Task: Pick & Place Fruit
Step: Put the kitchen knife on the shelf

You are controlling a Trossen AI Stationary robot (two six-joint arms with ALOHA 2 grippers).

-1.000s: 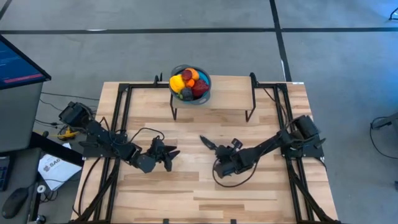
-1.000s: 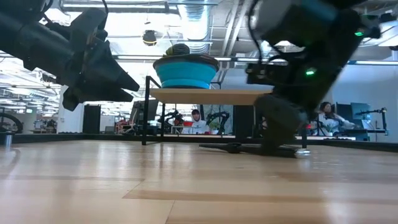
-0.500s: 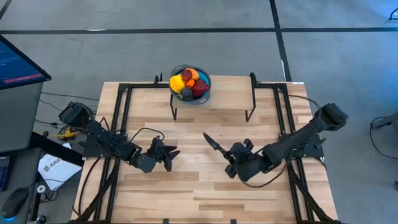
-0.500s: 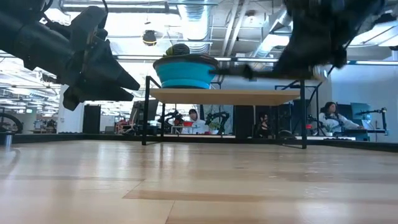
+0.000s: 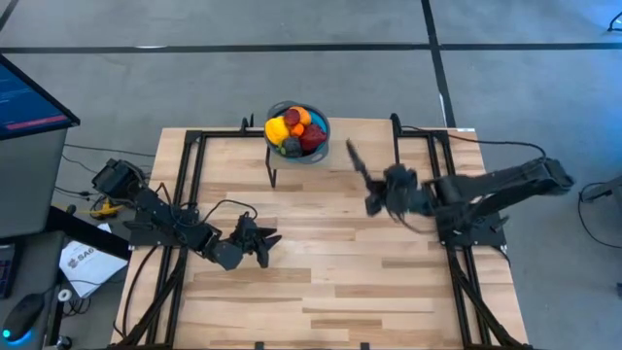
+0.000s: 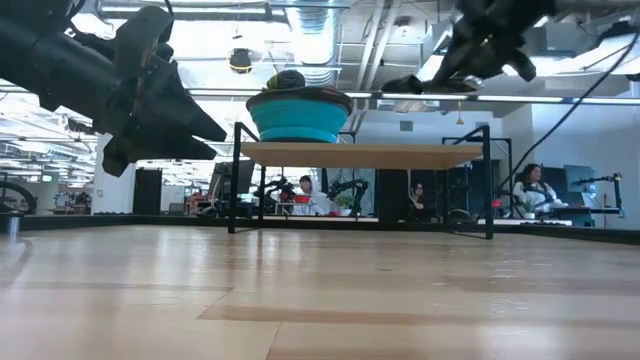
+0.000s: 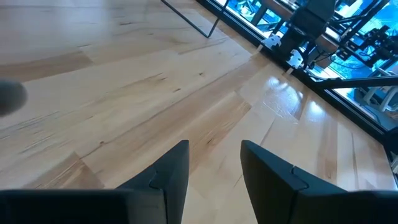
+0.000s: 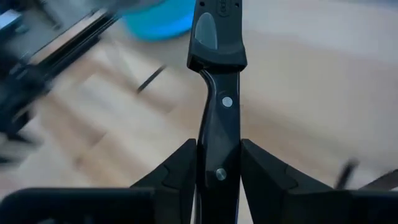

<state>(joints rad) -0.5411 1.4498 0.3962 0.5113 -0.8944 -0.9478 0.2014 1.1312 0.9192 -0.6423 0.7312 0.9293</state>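
The fruit (image 5: 294,130) is piled in the blue bowl (image 5: 319,149) on the small raised shelf (image 5: 369,142) at upper centre of the high view. The right end effector (image 5: 372,194), right of centre, is clamped on a black-handled knife (image 5: 357,163) whose tip is aimed toward the bowl. The left end effector (image 5: 267,246) is parked open at lower left above the tabletop (image 5: 321,272). Risk judged: the knife could strike the bowl rim and tip it off the shelf, or slip if gripped off-centre. The grip on the handle (image 8: 219,118) is confirmed only in the right wrist view; the clearance under the shelf is shown only in the low view
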